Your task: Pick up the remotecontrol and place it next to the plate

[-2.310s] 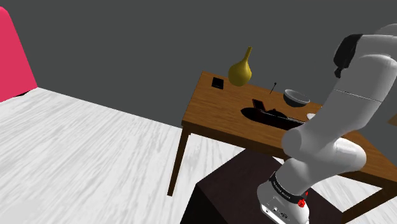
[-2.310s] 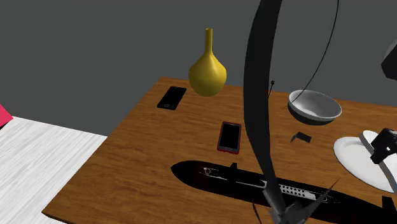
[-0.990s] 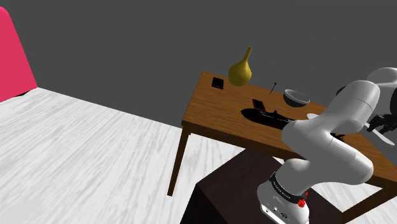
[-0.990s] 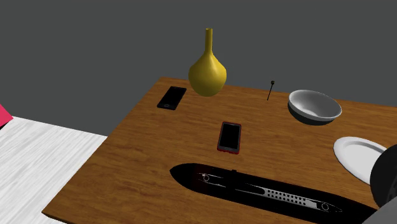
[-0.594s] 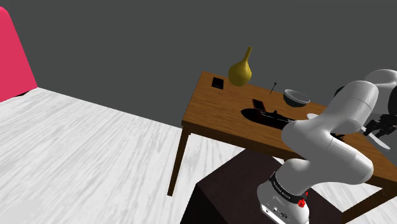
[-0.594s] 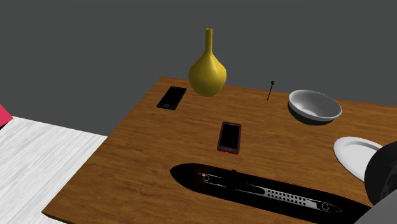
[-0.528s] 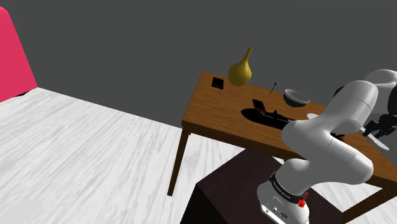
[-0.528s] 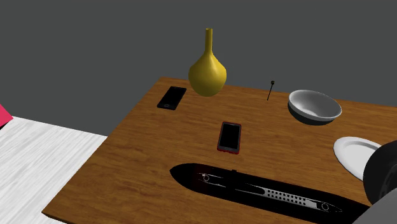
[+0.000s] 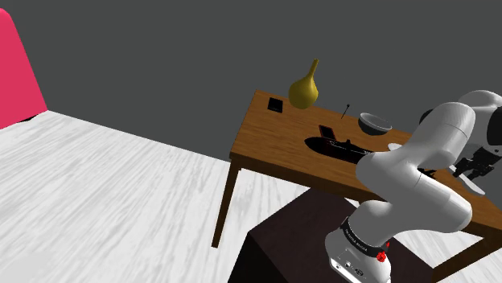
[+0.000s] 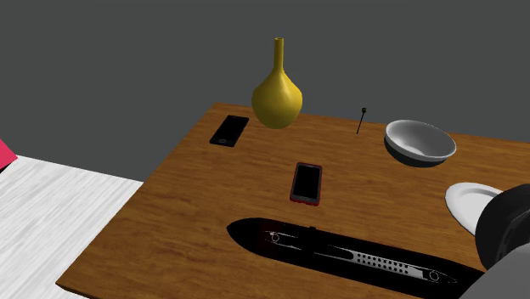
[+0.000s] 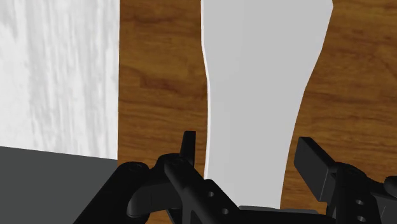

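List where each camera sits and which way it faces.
Shoulder view: beside and behind the stand, looking down across the wooden table; white arm shows.
Second exterior view: close above the table, facing like the shoulder view; arm joint at lower right.
Wrist view: on the hand, looking down past the gripper at the table.
Both exterior views share the yellow vase.

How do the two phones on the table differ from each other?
The black phone has no coloured edge; the red-edged phone has a red frame. The black phone lies at the second exterior view's left of the yellow vase; the red-edged phone lies nearer the middle of the table. Both lie flat, dark screens up.
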{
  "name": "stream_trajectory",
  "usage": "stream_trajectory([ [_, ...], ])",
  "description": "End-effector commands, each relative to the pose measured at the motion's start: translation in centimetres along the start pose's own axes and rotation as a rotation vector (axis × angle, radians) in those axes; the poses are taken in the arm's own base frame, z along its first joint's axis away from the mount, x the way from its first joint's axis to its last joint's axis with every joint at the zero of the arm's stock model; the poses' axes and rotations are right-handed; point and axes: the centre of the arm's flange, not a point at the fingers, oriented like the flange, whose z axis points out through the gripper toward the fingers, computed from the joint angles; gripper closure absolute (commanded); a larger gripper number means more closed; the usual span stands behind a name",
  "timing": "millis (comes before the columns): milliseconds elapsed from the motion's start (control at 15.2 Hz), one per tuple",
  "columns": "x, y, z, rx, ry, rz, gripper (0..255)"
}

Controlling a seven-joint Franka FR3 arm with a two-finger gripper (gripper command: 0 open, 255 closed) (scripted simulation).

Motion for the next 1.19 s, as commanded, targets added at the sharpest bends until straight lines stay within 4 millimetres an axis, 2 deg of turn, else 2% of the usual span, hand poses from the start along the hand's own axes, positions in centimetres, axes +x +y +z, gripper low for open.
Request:
stream_trajectory([
  [0,0.0,0.0,0.0,-0.001,0.0,0.0,255],
  [264,0.0,0.0,0.0,-0.001,0.0,0.0,255],
  [330,0.0,0.0,0.0,-0.001,0.0,0.0,0],
  [660,0.0,0.0,0.0,-0.001,0.0,0.0,0],
  [924,0.0,0.0,-5.0,-0.001,0.0,0.0,0],
  [1122,0.0,0.0,-5.0,-0.001,0.0,0.0,0],
])
